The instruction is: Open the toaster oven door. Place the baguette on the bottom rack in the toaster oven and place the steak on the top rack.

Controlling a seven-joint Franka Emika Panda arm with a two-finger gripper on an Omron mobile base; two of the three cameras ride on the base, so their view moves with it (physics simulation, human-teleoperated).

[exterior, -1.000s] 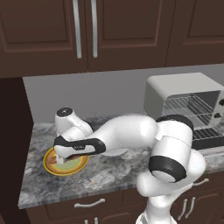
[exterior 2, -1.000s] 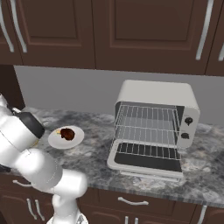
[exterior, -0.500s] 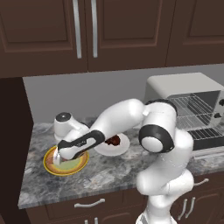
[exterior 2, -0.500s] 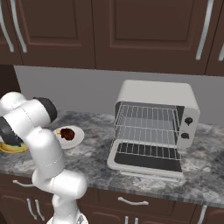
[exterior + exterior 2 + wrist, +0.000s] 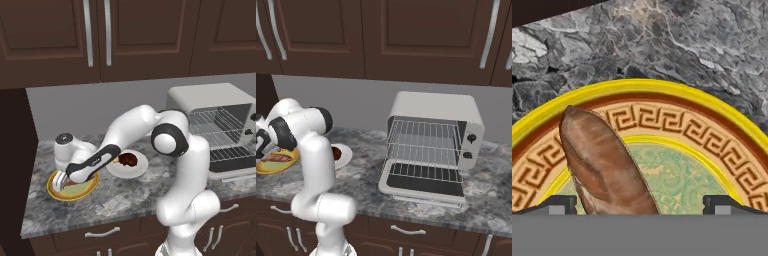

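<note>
Hand view puts me right over the yellow-rimmed plate point(image 5: 677, 102), and the baguette point(image 5: 602, 160) lies on it, its tapered end pointing up toward the rim while the rest runs down out of the bottom of the picture. The two dark fingertips point(image 5: 558, 202) stand spread wide, one to each side of the loaf, touching nothing that I can see; that looks to me like a straddle set up for a pinch across its narrow width, which is the sensible way to take something this slim.

From the left base view, the arm reaches far over to the plate at the counter's left end, the gripper point(image 5: 61, 181) low over it. Just beside sits a white plate point(image 5: 142, 167) carrying the steak point(image 5: 129, 159), near the arm's forearm but apart from it.

From the right base view, the toaster oven point(image 5: 433, 142) stands well apart on the right, the toaster oven door point(image 5: 423, 182) already dropped flat onto the counter point(image 5: 491, 210). The top rack point(image 5: 423, 135) and the bottom rack point(image 5: 423, 171) are both bare. I judge the door could hinder a low approach.
</note>
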